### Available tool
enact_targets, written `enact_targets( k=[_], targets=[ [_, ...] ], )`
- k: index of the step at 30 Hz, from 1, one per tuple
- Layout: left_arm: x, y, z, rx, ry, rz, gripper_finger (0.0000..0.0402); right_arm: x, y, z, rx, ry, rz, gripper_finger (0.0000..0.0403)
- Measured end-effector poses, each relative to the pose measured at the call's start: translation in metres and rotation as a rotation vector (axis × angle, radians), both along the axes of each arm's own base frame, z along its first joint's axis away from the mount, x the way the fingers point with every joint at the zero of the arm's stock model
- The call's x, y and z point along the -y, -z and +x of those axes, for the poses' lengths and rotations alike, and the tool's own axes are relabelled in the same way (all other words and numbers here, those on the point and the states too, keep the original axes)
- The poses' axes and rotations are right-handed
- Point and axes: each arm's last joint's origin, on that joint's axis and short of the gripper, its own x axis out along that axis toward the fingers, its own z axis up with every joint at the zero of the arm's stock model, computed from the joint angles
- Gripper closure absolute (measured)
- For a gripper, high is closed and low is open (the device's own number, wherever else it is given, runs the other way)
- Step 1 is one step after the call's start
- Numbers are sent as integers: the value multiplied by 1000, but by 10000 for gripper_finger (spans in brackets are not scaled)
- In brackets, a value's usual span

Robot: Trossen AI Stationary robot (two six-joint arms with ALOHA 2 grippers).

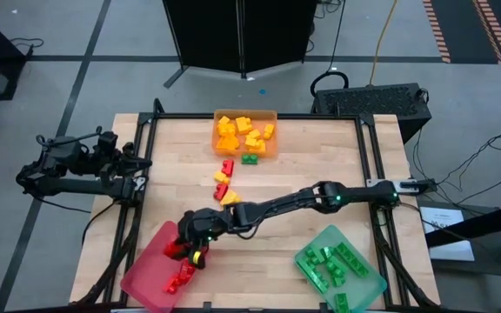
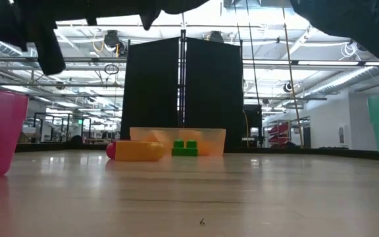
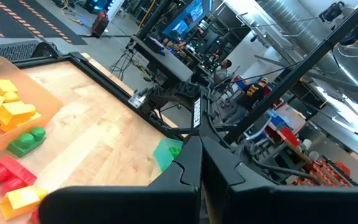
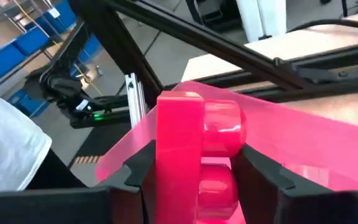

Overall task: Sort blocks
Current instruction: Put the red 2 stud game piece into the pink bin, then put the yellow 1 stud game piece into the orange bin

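Blocks are distributed across three trays and the bare table (image 1: 320,165). Yellow blocks (image 1: 242,135) fill the orange tray (image 1: 272,113) at the far edge, with one green block (image 1: 250,159) just at its near side. A short line of red and yellow blocks (image 1: 224,181) lies on the bare wood near the table's centre. Green blocks (image 1: 330,263) sit in the green tray (image 1: 368,283) at the near right corner; red blocks (image 1: 181,275) lie in the pink-red tray (image 1: 142,278) at the near left corner.

Right gripper (image 1: 197,246) is extended across the table to the pink-red tray's far rim. Its fingers are closed on a red block (image 4: 197,155), held upright between them above the tray.

Left gripper (image 1: 133,163) is parked at the left edge of the table, fingers pressed together with nothing between them.
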Motion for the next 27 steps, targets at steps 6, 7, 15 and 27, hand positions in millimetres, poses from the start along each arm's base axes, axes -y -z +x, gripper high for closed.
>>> enact_targets(
  k=[6,7,15,27],
  targets=[
    [0,0,0,0,0,0,398,0,11,-2,-75,-10,-47,256],
    [0,0,0,0,0,0,398,0,13,-2,-80,-16,-64,256],
    [0,0,0,-1,7,0,398,1,15,-3,-75,-37,-124,149],
    [1,0,0,0,35,-1,398,24,-5,-3,-117,134,-80,95]
  ],
)
